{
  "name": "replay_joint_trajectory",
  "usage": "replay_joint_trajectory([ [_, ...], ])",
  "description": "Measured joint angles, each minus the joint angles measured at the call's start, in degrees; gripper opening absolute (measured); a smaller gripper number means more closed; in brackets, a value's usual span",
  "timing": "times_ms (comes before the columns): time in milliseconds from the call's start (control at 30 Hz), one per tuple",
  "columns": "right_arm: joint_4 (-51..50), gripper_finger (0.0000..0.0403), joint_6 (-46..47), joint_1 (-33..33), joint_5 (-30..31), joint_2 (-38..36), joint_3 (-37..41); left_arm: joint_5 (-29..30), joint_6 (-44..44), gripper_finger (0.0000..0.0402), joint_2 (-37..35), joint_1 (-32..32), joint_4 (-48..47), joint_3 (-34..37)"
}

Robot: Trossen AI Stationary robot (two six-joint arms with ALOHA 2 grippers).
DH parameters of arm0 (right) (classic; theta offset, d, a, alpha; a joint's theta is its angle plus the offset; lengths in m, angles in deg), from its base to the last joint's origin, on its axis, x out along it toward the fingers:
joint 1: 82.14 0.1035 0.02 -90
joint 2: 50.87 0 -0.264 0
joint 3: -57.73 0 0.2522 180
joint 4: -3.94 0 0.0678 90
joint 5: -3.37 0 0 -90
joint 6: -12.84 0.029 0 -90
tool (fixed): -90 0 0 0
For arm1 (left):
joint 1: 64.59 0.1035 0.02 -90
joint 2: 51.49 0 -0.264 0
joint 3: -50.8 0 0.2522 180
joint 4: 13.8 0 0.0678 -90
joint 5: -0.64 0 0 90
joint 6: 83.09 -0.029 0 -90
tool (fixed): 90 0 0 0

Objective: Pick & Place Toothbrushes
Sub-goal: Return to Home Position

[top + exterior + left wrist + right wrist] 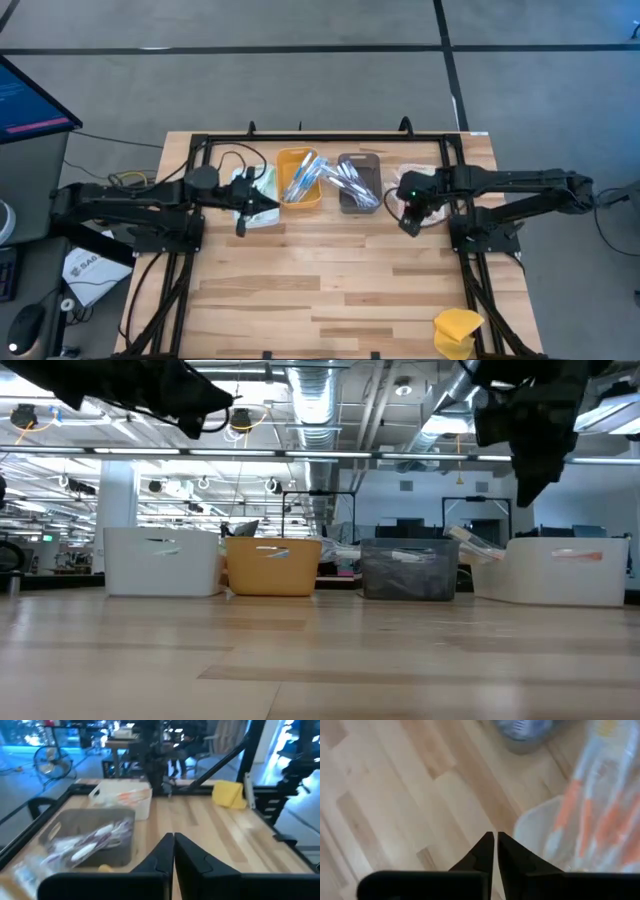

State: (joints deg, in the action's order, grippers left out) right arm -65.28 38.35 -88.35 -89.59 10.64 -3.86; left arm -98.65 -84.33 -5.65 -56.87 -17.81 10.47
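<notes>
**Worktop** (330, 290): pale wood planks inside a black frame. No loose brushes can be seen on the bare boards.

**Bins:** four in a row along the 12 o'clock side. From 9 o'clock to 3 o'clock they are the left white bin (162, 560), orange bin (272, 565), grey bin (408, 570) and right white bin (565, 572).

**Toothbrushes** (303, 176): all visible ones lie inside the bins.
- Orange bin: a bundle of blue and white handles, lying slantwise.
- Grey bin: a pale, greyish bundle.
- Right white bin: orange handles, with one end poking over the rim toward 9 o'clock in the low view.
- Left white bin: contents mostly hidden under the left arm.

**Left gripper** (173, 837): raised above the left white bin, at 9 o'clock of the orange bin, and pointing toward 3 o'clock. Its jaws are pressed together and hold nothing.

**Right gripper** (495, 837): raised at the 6 o'clock edge of the right white bin, pointing down at the boards. Its jaws are closed to a hairline and hold nothing.

**Yellow cloth** (457, 331): at the 5 o'clock corner of the worktop, well apart from the bins.
</notes>
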Motion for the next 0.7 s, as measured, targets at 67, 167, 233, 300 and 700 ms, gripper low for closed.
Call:
replay_joint_trajectory([
  [67, 3.0, 0.0014, -2.9, 3.2, 0.2, -1.3, 0.1, 3.0, -0.3, 0.0002, -2.1, -1.5, -3.3, 0.0],
  [167, 13.0, 0.0003, -8.4, 8.8, 0.1, -5.0, 1.8, 3.9, -1.6, 0.0001, -7.0, -3.1, -8.7, 0.1],
  [233, 20.8, 0.0005, -11.7, 11.8, 0.0, -8.6, 3.9, 4.0, -1.4, 0.0001, -10.4, -4.0, -9.5, 0.1],
  [300, 27.1, 0.0006, -14.2, 14.3, 1.2, -12.6, 6.9, 4.0, -1.2, 0.0001, -13.3, -4.7, -9.8, 0.1],
  [700, 56.2, 0.0002, -26.3, 15.8, 8.9, -34.3, 30.7, 4.3, -1.1, 0.0001, -21.0, -5.3, -14.8, 1.7],
])
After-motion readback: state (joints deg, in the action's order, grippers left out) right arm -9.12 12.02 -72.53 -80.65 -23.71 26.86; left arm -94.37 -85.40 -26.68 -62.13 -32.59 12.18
